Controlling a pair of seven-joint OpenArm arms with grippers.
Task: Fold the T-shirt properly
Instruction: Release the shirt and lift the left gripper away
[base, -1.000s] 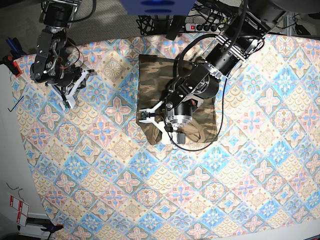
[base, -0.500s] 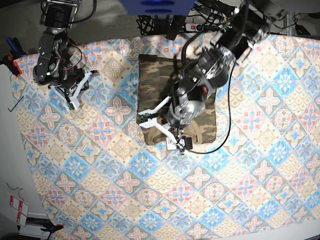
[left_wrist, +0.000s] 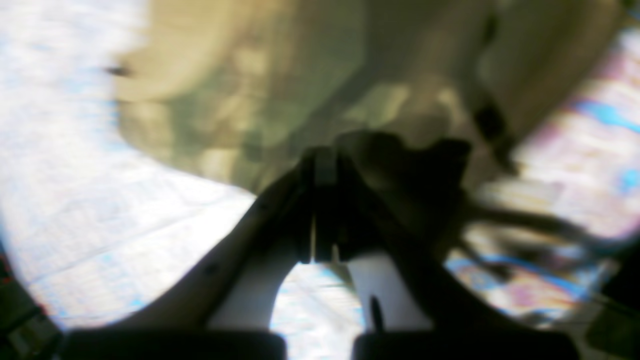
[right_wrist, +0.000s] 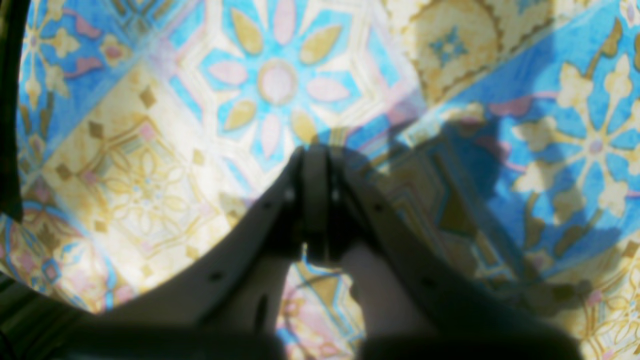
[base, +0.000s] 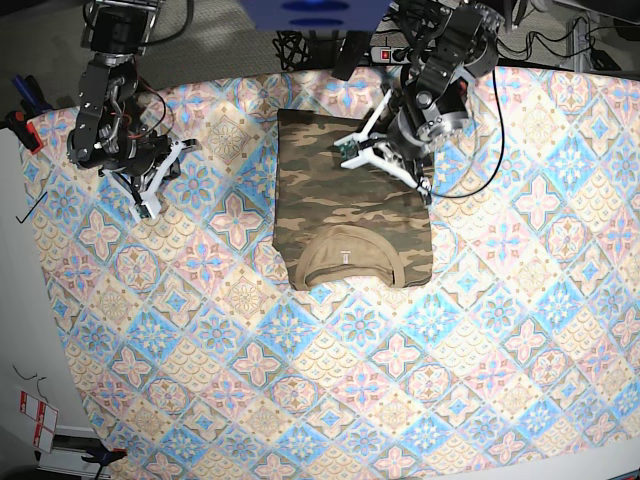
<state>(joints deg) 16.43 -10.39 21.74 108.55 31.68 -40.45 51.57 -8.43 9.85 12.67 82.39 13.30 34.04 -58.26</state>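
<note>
The camouflage T-shirt (base: 350, 200) lies folded into a rectangle at the middle back of the table, with its tan inner collar (base: 345, 255) toward the front. My left gripper (base: 375, 155) hangs over the shirt's back right part. In the blurred left wrist view its fingertips meet, so the left gripper (left_wrist: 320, 160) is shut, with the T-shirt (left_wrist: 250, 100) beyond it and no cloth visibly pinched. My right gripper (base: 148, 205) sits far to the left over bare tablecloth. The right wrist view shows the right gripper (right_wrist: 315, 155) shut and empty.
The pastel patterned tablecloth (base: 480, 330) covers the whole table. A power strip and cables (base: 400, 45) lie behind the back edge. Red-handled clamps (base: 20, 125) sit at the left edge, where the table ends.
My left arm has pulled back from the shirt's collar end toward the back right, uncovering the collar. Its jaws went from open to shut. The right arm barely moved.
</note>
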